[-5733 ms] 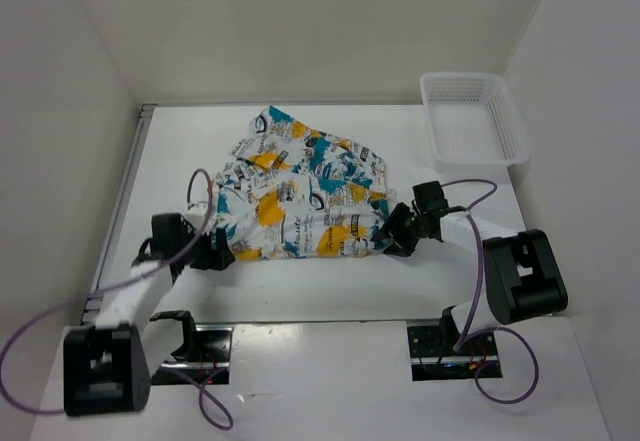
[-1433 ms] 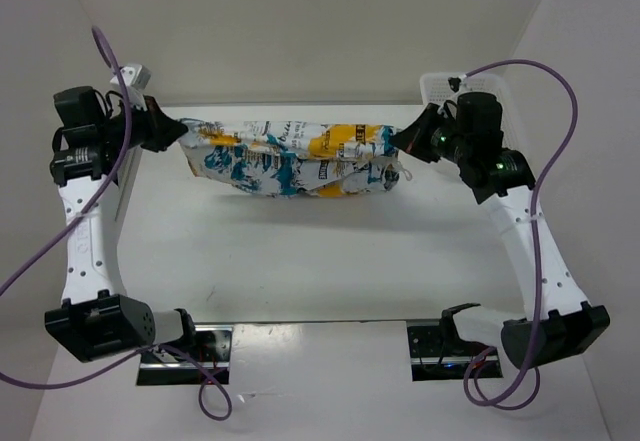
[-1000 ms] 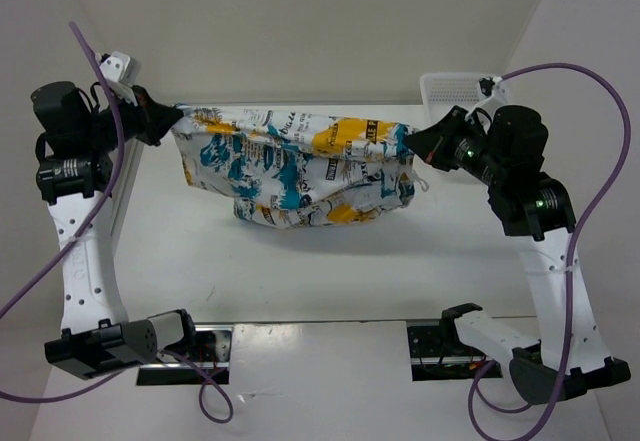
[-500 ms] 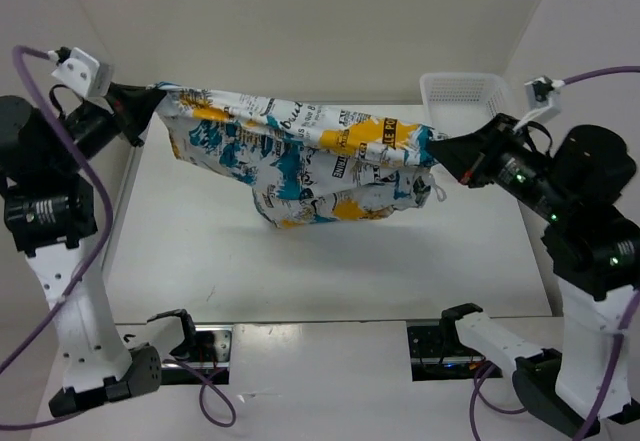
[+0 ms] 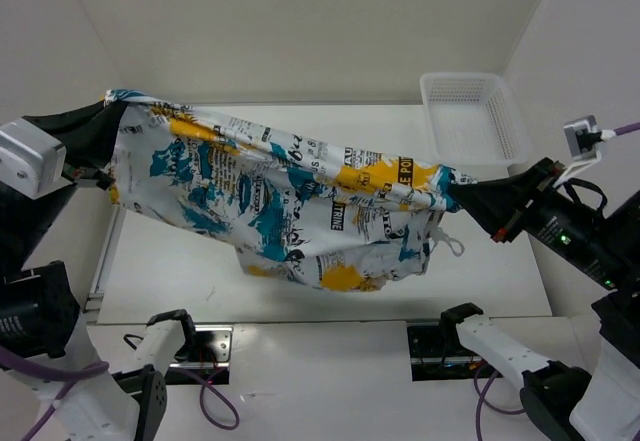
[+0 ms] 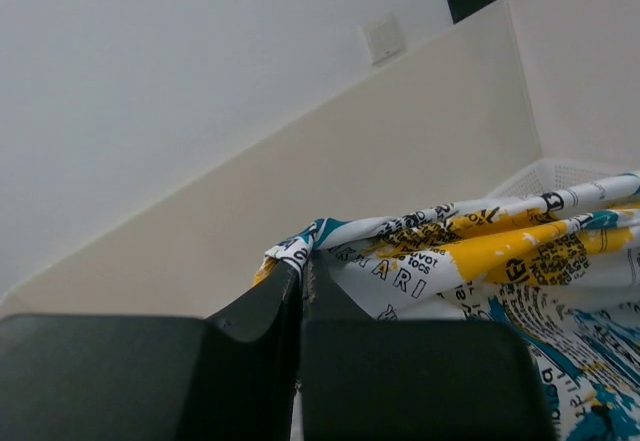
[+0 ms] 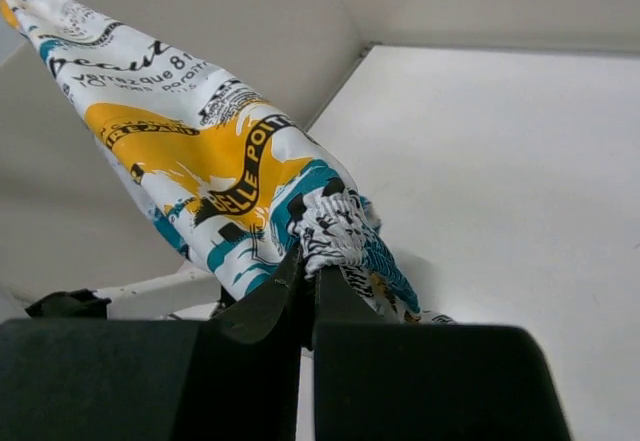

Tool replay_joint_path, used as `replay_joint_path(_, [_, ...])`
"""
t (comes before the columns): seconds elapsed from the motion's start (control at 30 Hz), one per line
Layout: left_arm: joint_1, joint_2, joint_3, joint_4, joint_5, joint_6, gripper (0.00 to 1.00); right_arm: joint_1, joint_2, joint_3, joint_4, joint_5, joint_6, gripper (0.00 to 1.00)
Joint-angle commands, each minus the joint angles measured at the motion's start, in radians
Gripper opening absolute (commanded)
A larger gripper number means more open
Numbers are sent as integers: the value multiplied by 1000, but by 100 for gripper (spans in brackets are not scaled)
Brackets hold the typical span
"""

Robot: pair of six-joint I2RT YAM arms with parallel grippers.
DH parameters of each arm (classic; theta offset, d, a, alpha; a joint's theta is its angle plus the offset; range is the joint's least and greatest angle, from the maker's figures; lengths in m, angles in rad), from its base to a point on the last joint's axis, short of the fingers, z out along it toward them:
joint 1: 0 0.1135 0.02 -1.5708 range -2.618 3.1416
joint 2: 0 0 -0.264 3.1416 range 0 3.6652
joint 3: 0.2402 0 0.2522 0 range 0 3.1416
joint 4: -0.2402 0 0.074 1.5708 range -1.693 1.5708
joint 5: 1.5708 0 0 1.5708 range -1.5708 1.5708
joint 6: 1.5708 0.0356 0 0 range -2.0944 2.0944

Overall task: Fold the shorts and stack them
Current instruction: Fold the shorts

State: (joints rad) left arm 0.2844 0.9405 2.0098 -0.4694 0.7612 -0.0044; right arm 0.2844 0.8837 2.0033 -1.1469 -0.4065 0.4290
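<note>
The shorts [image 5: 290, 196], white with teal, yellow and dark print, hang stretched in the air between both arms, high above the table. My left gripper [image 5: 108, 111] is shut on their left corner; the left wrist view shows the cloth [image 6: 470, 251] pinched at the fingertips [image 6: 303, 271]. My right gripper [image 5: 462, 196] is shut on the right end, where the gathered waistband [image 7: 335, 223] sits between the jaws, and a drawstring [image 5: 447, 242] dangles below. The lower half of the shorts sags toward the near edge.
A white mesh basket [image 5: 476, 116] stands at the back right of the white table [image 5: 200, 261]. White walls close in the back and both sides. The arm bases [image 5: 455, 336] sit at the near edge.
Both arms have lifted the shorts from the table, raised them higher and drawn them toward the near side. The cloth now hangs spread wider between the grippers.
</note>
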Motion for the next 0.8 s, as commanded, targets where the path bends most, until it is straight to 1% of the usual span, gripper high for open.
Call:
replay_joint_path(0.0, [1,61,-57,41,-43,4,0,44,61,-63,-13,47,34,0])
replay_joint_path(0.03, [1,61,-169,75,-43,4,0,53,70,-119,15,93,54,0])
replay_joint_path(0.07, [1,61,-218,127,-43,4,0,76,70,-150,47,118,97,0])
replay_joint_path(0.1, [1,79,-262,144,-43,4,0,85,87,-184,80,142,123,0])
replay_joint_path(0.13, [1,113,-298,170,-34,4,0,96,99,-272,173,162,141,0])
replay_joint_path(0.2, [-13,167,-359,170,-34,4,0,96,147,-358,258,153,152,0])
replay_joint_path(0.23, [-28,199,-374,170,-19,4,0,96,170,-442,327,144,152,0])
replay_joint_path(0.27, [-28,260,-393,199,-19,4,0,96,196,-480,354,144,143,0])
replay_joint_path(0.33, [-28,312,-440,222,-28,4,0,87,280,-587,426,144,125,0])
replay_joint_path(0.4, [-28,414,-457,250,-37,4,0,50,339,-642,551,153,116,0])
replay_joint_path(0.43, [-28,456,-457,250,-37,4,0,33,410,-661,588,153,116,0])
replay_joint_path(0.47, [-28,537,-457,239,-46,4,0,18,452,-672,648,153,116,0])
replay_joint_path(0.5, [-28,570,-447,239,-46,4,0,4,495,-672,679,125,106,0])
replay_joint_path(0.53, [-28,627,-447,271,-46,4,0,-8,588,-651,700,124,106,0])
replay_joint_path(0.6, [-28,671,-447,301,-56,4,0,-21,679,-617,746,133,96,0])
replay_joint_path(0.63, [-28,694,-433,301,-56,4,0,-21,723,-566,756,133,96,0])
replay_joint_path(0.67, [-28,740,-418,301,-56,4,0,-31,814,-533,756,124,82,0])
replay_joint_path(0.73, [-28,777,-370,301,-56,4,0,-31,885,-427,747,133,82,0])
replay_joint_path(0.77, [-28,806,-359,301,-56,4,0,-42,952,-393,747,133,82,0])
